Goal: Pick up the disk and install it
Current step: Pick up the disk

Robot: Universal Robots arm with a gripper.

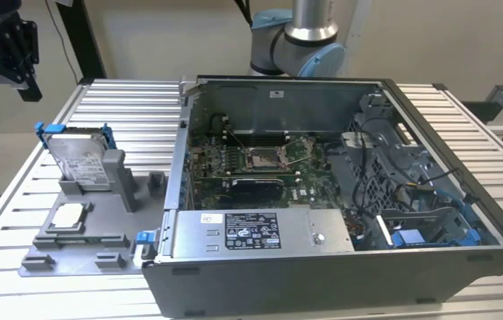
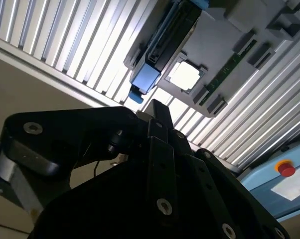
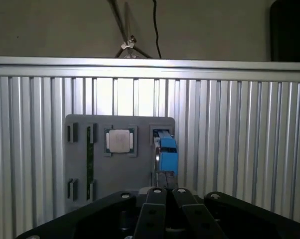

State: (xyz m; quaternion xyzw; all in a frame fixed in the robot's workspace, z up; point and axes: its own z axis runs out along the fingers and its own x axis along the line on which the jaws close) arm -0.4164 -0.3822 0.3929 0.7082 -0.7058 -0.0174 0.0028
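One slatted metal table (image 1: 126,100) carries every item in the scene. The open computer case (image 1: 269,293) lies on it toward the exterior view's right, its side panel off and the motherboard (image 1: 251,160) exposed. The arm's base joint (image 1: 309,33) stands behind the case. A grey power-supply box (image 1: 260,230) with a white label sits along the case's near wall. A grey fixture plate (image 1: 109,233) lies on the table just beside the case, on the exterior view's left.

The gripper (image 3: 166,190) hangs in the air, high above the table's far left corner as the exterior view shows it, well apart from the plate. Its fingers are together and hold nothing.

The disk (image 1: 82,160) stands on edge in a slot at the plate's far end, label facing out, blue bracket around its edges, not installed. A small square silver chip (image 1: 67,215) rests flat in a recess just in front of it.
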